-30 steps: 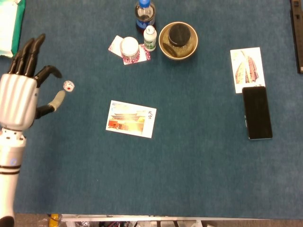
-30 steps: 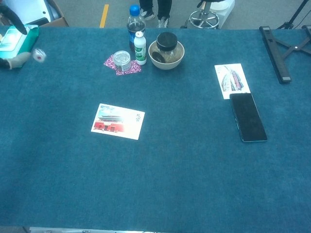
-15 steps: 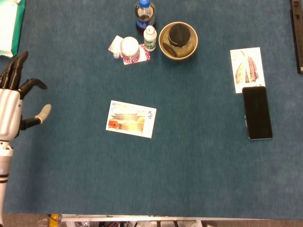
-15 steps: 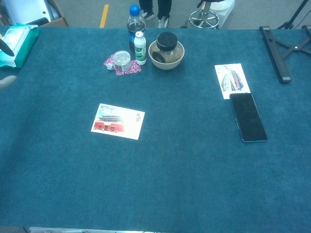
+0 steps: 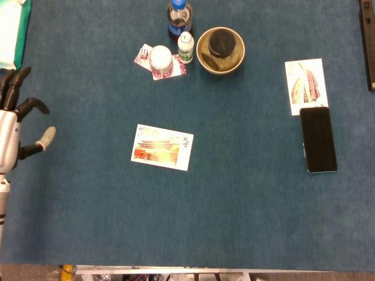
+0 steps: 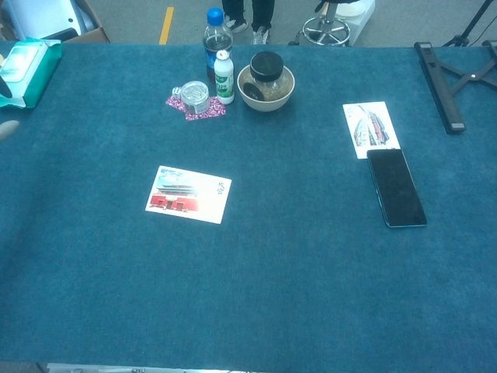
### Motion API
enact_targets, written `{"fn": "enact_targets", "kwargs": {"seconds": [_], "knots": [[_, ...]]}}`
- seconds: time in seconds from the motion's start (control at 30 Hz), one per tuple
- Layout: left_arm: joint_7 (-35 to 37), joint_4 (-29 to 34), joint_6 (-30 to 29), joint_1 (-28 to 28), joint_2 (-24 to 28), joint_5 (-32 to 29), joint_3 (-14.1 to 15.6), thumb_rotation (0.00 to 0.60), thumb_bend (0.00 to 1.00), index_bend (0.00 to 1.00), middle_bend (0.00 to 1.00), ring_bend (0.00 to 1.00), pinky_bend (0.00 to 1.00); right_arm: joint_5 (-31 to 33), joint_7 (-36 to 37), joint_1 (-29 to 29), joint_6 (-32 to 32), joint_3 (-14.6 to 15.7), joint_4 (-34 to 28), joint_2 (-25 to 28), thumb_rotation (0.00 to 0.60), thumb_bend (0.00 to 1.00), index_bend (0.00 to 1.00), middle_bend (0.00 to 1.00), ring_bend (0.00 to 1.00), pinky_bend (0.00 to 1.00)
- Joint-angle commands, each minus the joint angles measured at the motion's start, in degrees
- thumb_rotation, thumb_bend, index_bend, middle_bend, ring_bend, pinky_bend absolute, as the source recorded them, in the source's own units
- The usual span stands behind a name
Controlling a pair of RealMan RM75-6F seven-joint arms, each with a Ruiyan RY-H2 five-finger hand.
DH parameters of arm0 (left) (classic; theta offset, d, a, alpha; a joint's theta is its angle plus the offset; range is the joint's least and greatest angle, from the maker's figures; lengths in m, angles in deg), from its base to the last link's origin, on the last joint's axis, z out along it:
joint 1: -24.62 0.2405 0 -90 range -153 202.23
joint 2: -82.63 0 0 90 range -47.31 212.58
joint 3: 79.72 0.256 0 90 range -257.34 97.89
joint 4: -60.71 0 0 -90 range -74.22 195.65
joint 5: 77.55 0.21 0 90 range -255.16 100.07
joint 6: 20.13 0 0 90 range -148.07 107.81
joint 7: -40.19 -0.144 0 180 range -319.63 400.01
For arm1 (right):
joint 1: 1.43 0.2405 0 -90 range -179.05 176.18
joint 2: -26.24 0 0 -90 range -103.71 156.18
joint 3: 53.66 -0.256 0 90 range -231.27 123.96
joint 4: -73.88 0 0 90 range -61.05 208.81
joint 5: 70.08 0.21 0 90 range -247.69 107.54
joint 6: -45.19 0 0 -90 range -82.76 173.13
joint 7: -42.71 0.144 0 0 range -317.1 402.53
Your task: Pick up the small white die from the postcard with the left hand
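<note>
Far from the empty left hand (image 5: 14,126), the die (image 5: 142,51) lies.

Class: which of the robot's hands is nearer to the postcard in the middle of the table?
Left. The left hand hovers at the table's left edge, well left of the postcard, fingers spread and holding nothing. The right hand shows in neither view, so only the left can be placed.

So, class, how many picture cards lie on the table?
4. One postcard lies in the middle-left. One card lies on the right, beside the phone. Two patterned cards lie at the back under the tin, partly covered; more could hide there.
</note>
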Motion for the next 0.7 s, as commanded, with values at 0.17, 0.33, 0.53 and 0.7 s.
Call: {"fn": "enact_targets", "kwargs": {"seconds": [0.17, 0.33, 0.53, 0.7], "knots": [[-0.94, -6.24, -3.35, 1.09, -1.59, 1.97, -0.63, 0.600, 0.23, 0.50, 0.16, 0.11, 0.27, 0.13, -0.98, -0.14, -0.51, -0.15, -1.97, 0.73, 0.600, 0.00, 0.35, 0.26, 0.21, 0.32], [-3.36, -9.96, -5.86, 1.12, -2.88, 4.07, -1.27, 0.600, 0.23, 0.52, 0.26, 0.22, 0.39, 0.10, -1.27, -0.15, -0.66, -0.19, -3.03, 1.30, 0.600, 0.00, 0.35, 0.26, 0.21, 0.32], [-7.86, -9.79, -4.85, 1.49, -1.47, 4.22, -0.55, 0.600, 0.23, 0.55, 0.43, 0.30, 0.49, -0.44, -0.83, -0.57, -1.45, 0.08, -3.60, 1.64, 0.600, 0.00, 0.35, 0.26, 0.21, 0.32], [-8.21, -7.44, -5.00, 2.47, 0.71, 3.95, -0.15, 0.600, 0.23, 0.55, 0.43, 0.30, 0.49, -2.39, -3.12, -0.81, -2.85, 0.78, -6.19, 2.85, 0.600, 0.00, 0.35, 0.26, 0.21, 0.32]]}}
